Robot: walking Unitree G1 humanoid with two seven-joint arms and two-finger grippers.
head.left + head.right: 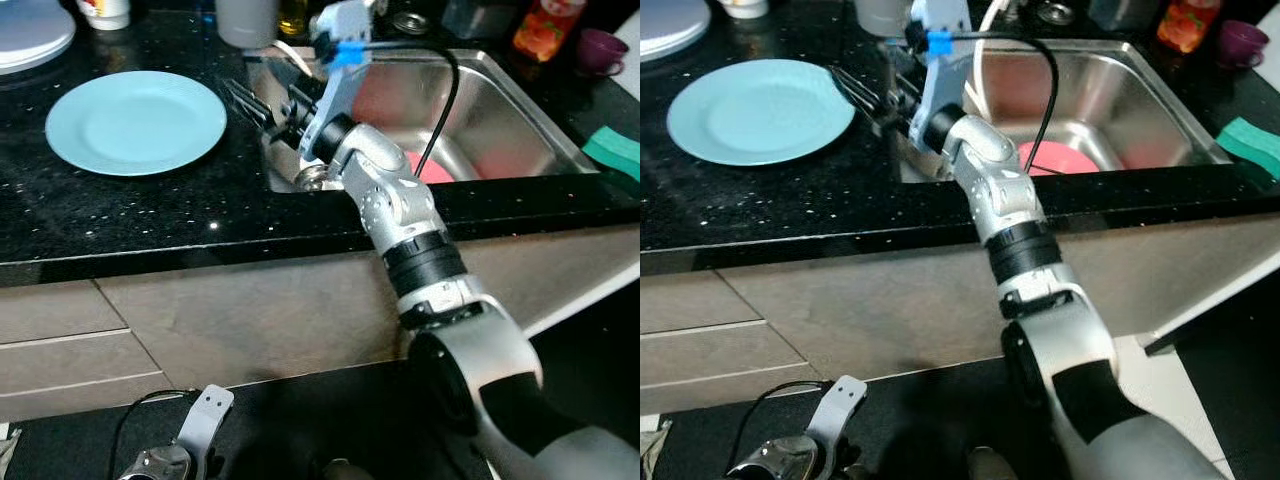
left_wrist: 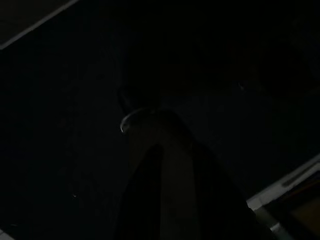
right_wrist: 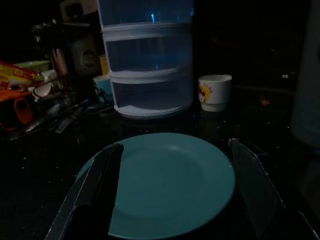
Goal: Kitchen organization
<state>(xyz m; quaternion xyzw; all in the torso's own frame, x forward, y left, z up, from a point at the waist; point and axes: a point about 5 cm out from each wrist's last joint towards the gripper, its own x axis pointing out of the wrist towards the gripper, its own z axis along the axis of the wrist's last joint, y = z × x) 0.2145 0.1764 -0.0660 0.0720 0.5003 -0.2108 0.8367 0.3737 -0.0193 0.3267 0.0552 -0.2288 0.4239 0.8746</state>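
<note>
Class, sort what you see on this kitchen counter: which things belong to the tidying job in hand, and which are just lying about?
In the job:
- right claw, open, at the sink's left edge, facing the plate
- light blue plate on the black counter
- pink dish in the sink

Lying about:
- purple cup
- green sponge
- white cup
- stacked clear containers

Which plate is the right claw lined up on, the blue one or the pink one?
The light blue plate, flat on the black counter left of the sink. The open right claw points at its rim. The pink plate lies down inside the sink.
</note>
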